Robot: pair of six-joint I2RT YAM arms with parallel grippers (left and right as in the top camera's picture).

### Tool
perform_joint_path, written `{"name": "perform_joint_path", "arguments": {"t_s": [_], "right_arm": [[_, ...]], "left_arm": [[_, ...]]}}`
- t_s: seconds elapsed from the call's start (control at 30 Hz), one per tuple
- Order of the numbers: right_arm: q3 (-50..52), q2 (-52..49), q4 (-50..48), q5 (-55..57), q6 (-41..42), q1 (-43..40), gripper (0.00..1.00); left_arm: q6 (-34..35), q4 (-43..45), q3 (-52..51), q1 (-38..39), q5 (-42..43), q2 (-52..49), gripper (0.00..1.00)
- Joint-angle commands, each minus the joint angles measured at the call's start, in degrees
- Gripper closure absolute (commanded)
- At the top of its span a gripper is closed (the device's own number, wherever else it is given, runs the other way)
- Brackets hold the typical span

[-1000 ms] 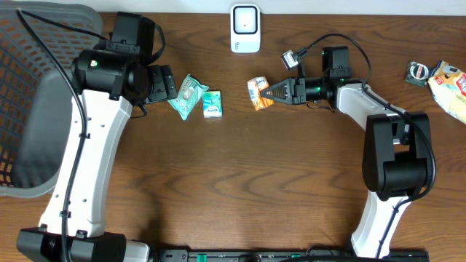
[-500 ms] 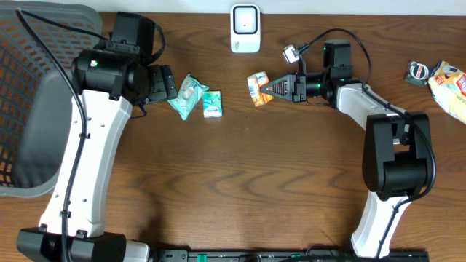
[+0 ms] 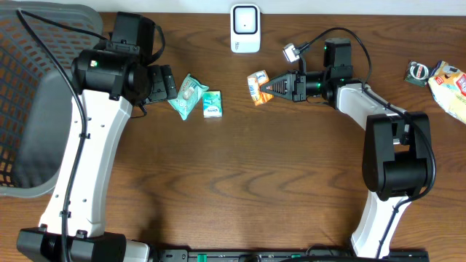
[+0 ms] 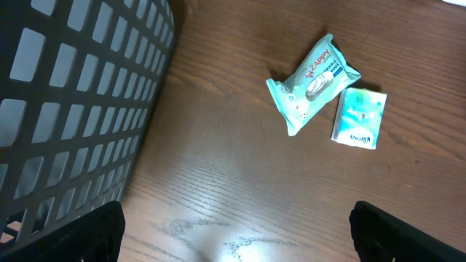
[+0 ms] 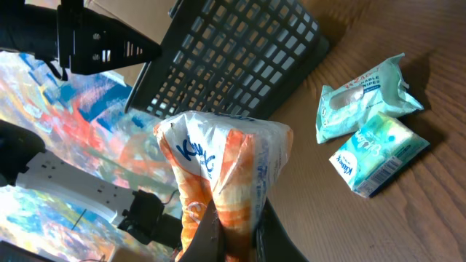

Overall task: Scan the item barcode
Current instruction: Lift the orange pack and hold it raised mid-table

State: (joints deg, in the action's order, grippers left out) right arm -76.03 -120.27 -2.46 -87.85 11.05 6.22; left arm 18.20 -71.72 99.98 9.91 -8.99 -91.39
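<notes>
Overhead: right gripper (image 3: 268,89) pinched shut on the orange tissue pack (image 3: 256,86), near the white barcode scanner (image 3: 245,29)
The pack lies in front of the scanner and slightly to its right, apart from it; left gripper (image 3: 163,82) spread wide, holding nothing; just beside it on the wooden bench (image 3: 240,167) lie a teal wipes pack (image 3: 186,95) and a small teal tissue pack (image 3: 212,104); dark mesh basket (image 3: 33,87) at the far left

The basket (image 3: 29,94) ran off the left edge overhead, and a yellow packet (image 3: 455,91) was cut by the right edge. The orange pack (image 5: 226,167) hid most of the right gripper (image 3: 269,88) in its wrist view; I couldn't make out a barcode on it.
</notes>
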Motion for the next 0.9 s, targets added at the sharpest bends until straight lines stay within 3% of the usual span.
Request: {"name": "perform_joint_path", "arguments": {"t_s": [0.0,0.87], "right_arm": [[-0.04,1.79,-0.13,-1.42,-1.07,-0.13,0.99],[-0.04,1.79,0.13,0.04,-0.5,-0.11,0.99]], "left_arm": [[0.52,-0.09,-0.17,-0.09,-0.7,0.09,0.02],[0.52,-0.09,-0.17,-0.09,-0.7,0.09,0.02]]}}
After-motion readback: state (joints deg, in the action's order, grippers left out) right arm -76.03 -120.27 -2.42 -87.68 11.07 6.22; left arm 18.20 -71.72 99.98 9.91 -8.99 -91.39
